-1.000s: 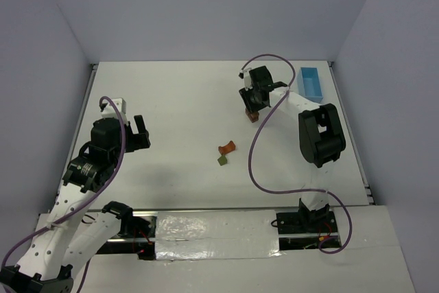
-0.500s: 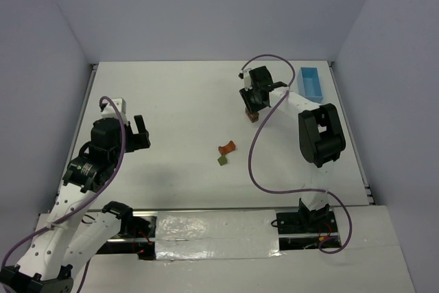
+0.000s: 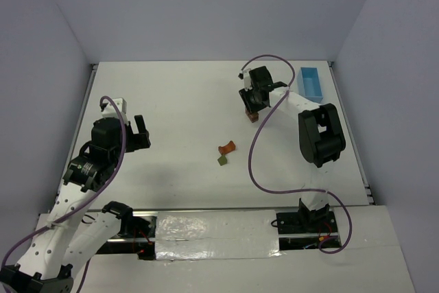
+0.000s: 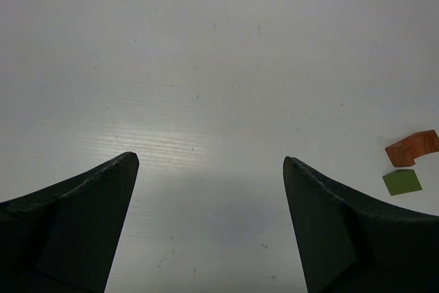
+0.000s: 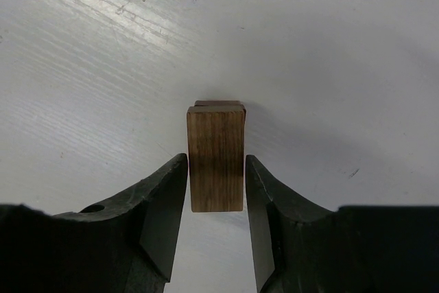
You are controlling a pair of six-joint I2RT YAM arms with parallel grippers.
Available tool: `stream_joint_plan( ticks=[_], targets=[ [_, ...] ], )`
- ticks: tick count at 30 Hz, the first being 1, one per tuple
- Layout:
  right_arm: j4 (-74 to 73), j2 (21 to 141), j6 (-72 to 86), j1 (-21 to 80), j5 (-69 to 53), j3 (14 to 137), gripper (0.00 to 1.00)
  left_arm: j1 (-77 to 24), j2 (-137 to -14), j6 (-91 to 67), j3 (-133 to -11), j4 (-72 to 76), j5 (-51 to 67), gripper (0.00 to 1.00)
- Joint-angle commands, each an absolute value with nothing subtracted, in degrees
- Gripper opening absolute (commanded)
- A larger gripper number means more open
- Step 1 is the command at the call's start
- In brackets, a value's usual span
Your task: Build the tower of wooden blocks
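In the right wrist view a tan wood block [image 5: 216, 159] stands on a dark red block [image 5: 218, 103], forming the small wood block tower [image 3: 253, 116] at the table's back right. My right gripper [image 5: 216, 162] is shut on the tan block, a finger against each of its sides. An orange arch block [image 3: 227, 147] and an olive green block [image 3: 223, 160] lie loose mid-table; the left wrist view shows the same orange block [image 4: 412, 147] and green block [image 4: 402, 182] at its right edge. My left gripper [image 4: 210, 159] hangs open over bare table at the left, holding nothing.
A light blue rectangular tray [image 3: 311, 81] sits at the back right corner, just right of the right arm. The right arm's purple cable loops over the table between the tower and the arm's base.
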State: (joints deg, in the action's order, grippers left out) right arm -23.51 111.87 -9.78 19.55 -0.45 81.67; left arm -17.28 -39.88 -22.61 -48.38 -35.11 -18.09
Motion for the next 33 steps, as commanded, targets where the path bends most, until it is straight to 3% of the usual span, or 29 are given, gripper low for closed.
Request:
stream_joint_plan(
  ticks=[1,11,16,17,19,20,26,29,31,33],
  targets=[
    [-24.52,111.62,-9.14,20.13,-0.53,84.02,0.47,-16.96,-39.81,-21.89,-48.78,-32.96,-17.84,0.99],
    [-26.10,109.69,-8.97,20.39,-0.36,84.99,0.60,-16.96,-39.73,-21.89,-48.78,-32.96,-17.75,0.99],
    [-27.77,102.41,-7.04,23.02,4.55,86.75,0.71,-16.96,-39.90,-21.89,-48.78,-32.96,-17.84,0.99],
    [-27.95,100.65,-6.51,24.07,6.75,86.75,0.74,-16.96,-39.90,-21.88,-48.87,-32.87,-17.84,0.99],
    [-28.56,95.31,-4.05,28.02,13.58,86.66,0.97,-16.96,-39.99,-21.80,-48.87,-32.87,-17.84,1.00],
    [-28.65,93.45,-2.74,29.34,14.84,86.57,1.00,-16.96,-39.99,-21.71,-48.87,-32.78,-17.67,0.99],
    [-20.84,76.66,13.86,33.74,5.63,70.43,1.00,-16.96,-41.04,-20.74,-49.48,-32.08,-15.30,0.99],
    [-22.32,69.82,22.66,36.12,14.31,60.77,1.00,-18.45,-43.50,-21.09,-50.97,-30.76,-9.94,1.00],
    [-21.71,65.06,25.13,36.12,15.82,56.80,1.00,-22.04,-49.37,-22.49,-53.34,-31.37,-10.18,0.98],
    [-22.41,58.90,26.10,35.60,16.08,53.71,1.00,-32.83,-57.34,-23.72,-57.38,-32.08,-17.61,0.98]
  ],
)
